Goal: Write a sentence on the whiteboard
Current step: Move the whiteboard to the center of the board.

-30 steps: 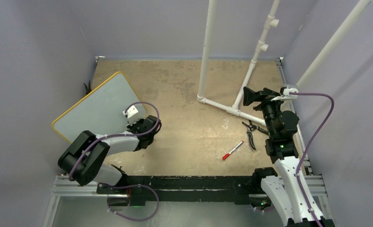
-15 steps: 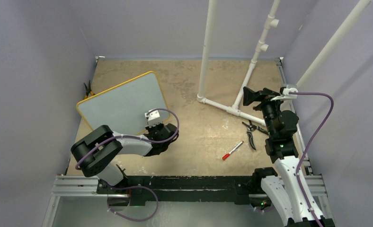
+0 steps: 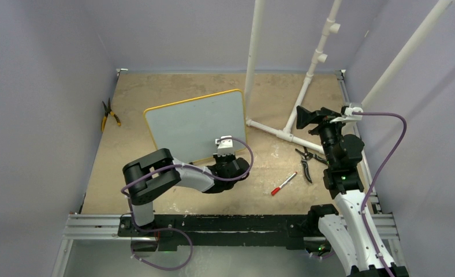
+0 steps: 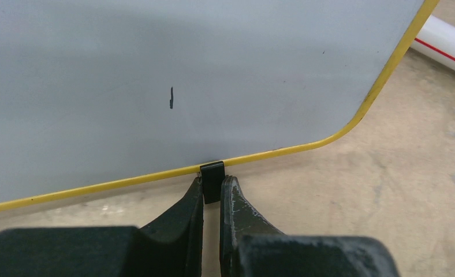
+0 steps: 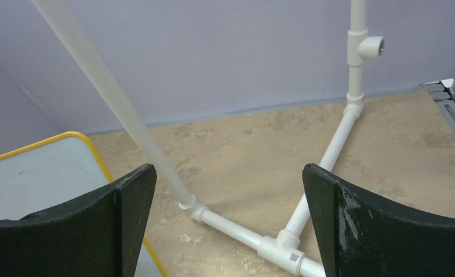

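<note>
Two arms show from above: your left gripper (image 3: 224, 156) meets the near edge of the whiteboard (image 3: 193, 121), which sits centrally with its far corner just beside the white pipe frame (image 3: 271, 128). Push it that way and it may knock. At the left wrist, the jaws pinch only a small black foot (image 4: 212, 173) on the smooth, yellow-rimmed, round-cornered board, a thin hold that could slip. At the right wrist, the right gripper (image 5: 228, 173) gapes wide, holding nothing.

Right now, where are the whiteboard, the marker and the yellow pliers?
whiteboard (image 3: 193, 124): top external view, middle of its white face.
marker (image 3: 284, 183): top external view, middle of its barrel.
yellow pliers (image 3: 107, 113): top external view, where the two handles meet.
</note>
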`<control>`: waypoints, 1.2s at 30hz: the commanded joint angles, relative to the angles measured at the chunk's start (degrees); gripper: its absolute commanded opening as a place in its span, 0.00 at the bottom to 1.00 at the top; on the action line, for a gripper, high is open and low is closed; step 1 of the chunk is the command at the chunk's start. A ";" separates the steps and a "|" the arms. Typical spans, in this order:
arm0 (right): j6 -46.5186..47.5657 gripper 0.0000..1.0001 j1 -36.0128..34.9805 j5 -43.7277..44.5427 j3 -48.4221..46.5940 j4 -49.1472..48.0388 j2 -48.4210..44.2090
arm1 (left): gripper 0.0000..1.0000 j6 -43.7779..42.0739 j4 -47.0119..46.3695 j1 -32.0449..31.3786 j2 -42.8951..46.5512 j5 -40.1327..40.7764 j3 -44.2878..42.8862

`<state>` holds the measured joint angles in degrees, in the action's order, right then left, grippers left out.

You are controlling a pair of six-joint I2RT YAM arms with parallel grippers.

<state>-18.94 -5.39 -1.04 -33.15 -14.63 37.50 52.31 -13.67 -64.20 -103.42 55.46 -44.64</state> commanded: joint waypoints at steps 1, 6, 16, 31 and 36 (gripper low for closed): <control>0.97 0.99 0.15 -0.03 -1.73 -1.63 0.07 | 0.00 -0.78 -4.59 -2.12 -3.67 -8.77 -5.21; 0.83 0.99 0.12 -0.29 -1.83 -1.50 0.21 | 0.00 -1.65 -5.21 -2.72 -6.03 -9.67 -8.32; -0.55 0.99 0.18 -1.01 -4.49 2.81 -0.35 | 0.34 -7.45 -5.44 -3.50 -3.73 -12.00 -8.37; -2.83 0.98 0.12 -3.57 -7.25 12.61 -2.95 | 0.68 -23.48 -8.53 -7.54 8.28 -32.81 -3.03; -3.50 0.99 0.12 -3.94 -6.88 13.17 -4.63 | 0.68 -29.66 -13.55 -8.04 5.78 -44.77 -3.38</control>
<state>-21.37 -5.39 -3.90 -37.95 -2.20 34.61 29.50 -21.08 -71.79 -96.55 23.00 -47.88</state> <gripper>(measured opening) 0.986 0.683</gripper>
